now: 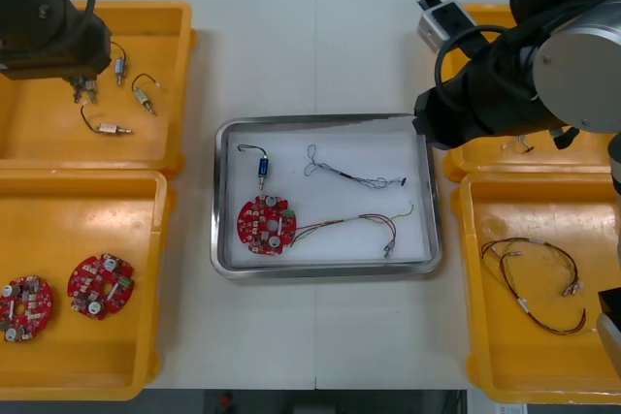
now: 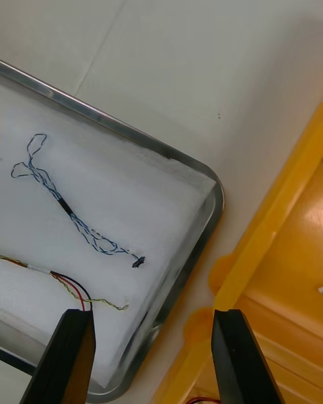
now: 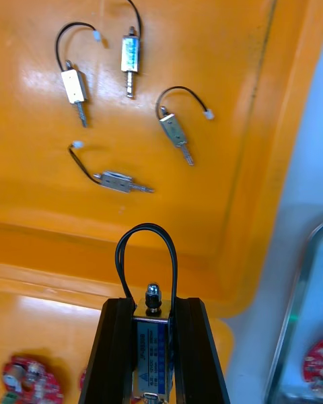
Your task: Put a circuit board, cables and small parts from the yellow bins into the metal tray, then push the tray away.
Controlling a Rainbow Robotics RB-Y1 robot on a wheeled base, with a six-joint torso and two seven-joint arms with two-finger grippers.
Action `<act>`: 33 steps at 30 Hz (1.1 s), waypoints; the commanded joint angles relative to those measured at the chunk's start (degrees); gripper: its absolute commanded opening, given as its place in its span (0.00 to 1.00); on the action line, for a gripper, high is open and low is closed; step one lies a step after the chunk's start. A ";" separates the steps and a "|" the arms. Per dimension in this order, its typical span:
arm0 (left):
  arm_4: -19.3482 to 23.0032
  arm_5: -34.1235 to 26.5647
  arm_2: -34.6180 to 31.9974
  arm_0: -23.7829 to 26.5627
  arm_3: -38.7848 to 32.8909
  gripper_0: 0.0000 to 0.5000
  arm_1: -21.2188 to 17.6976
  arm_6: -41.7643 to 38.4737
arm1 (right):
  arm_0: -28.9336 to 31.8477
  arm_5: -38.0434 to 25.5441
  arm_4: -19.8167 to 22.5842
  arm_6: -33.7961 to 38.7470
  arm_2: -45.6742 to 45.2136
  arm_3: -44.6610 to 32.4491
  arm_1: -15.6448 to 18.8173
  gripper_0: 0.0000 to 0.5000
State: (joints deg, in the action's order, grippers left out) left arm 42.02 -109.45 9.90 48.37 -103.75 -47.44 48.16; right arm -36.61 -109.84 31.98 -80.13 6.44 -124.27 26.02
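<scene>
The left gripper (image 3: 154,308) is closed on a small metal part (image 3: 152,350). Its black fingers pinch the part's flat sides, so the rounded pin and the looped black lead stand free above the fingertips — though the lead's ends run down between the fingers. It hangs over the far-left yellow bin (image 1: 39,138), where four loose parts (image 3: 118,182) lie scattered on the floor, each apart from the others. The held one looks lifted clear of the bin floor, though the wrist camera's angle makes that hard to confirm.

The metal tray (image 1: 225,261) sits mid-table between the bins, white inside. It already holds a round red circuit board (image 1: 265,225), a second small part on a black lead (image 1: 262,168), a blue and white twisted cable (image 1: 351,177) and a red and yellow cable (image 1: 361,223). The red and yellow cable has one end reaching the board's edge; the other items lie apart from one another. Bare liner remains at the tray's far left, beside the small part already there, which seems the natural spot for the held part.

The right gripper (image 2: 151,313) is spread wide with nothing between its fingers. It hovers at the tray's far right corner — one finger over the white liner, the other over the table beside the right-hand bin's rim (image 2: 269,242). That position, I judge, suits waiting out of the left arm's path while staying near the tray rim for the push.
</scene>
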 commanded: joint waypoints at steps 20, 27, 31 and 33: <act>7.03 0.56 20.34 9.99 -6.20 0.00 10.88 -17.05 | 20.53 -0.16 6.78 3.05 -28.86 -5.89 9.84 1.00; 5.80 5.39 25.26 11.66 -1.81 0.00 13.87 -18.02 | 25.89 -0.16 11.44 2.96 -34.13 -5.98 9.93 1.00; 5.18 10.14 28.60 11.66 0.04 0.00 14.48 -18.72 | 28.88 -0.16 11.35 3.23 -34.75 -7.74 10.11 1.00; 5.00 11.98 29.74 11.66 1.10 0.00 14.57 -18.99 | 29.85 -0.16 10.82 3.40 -34.83 -8.88 10.11 1.00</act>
State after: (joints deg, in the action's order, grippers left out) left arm 47.89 -100.37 37.20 57.19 -103.75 -34.21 33.44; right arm -9.50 -109.85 43.05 -77.16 -26.71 -129.53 33.97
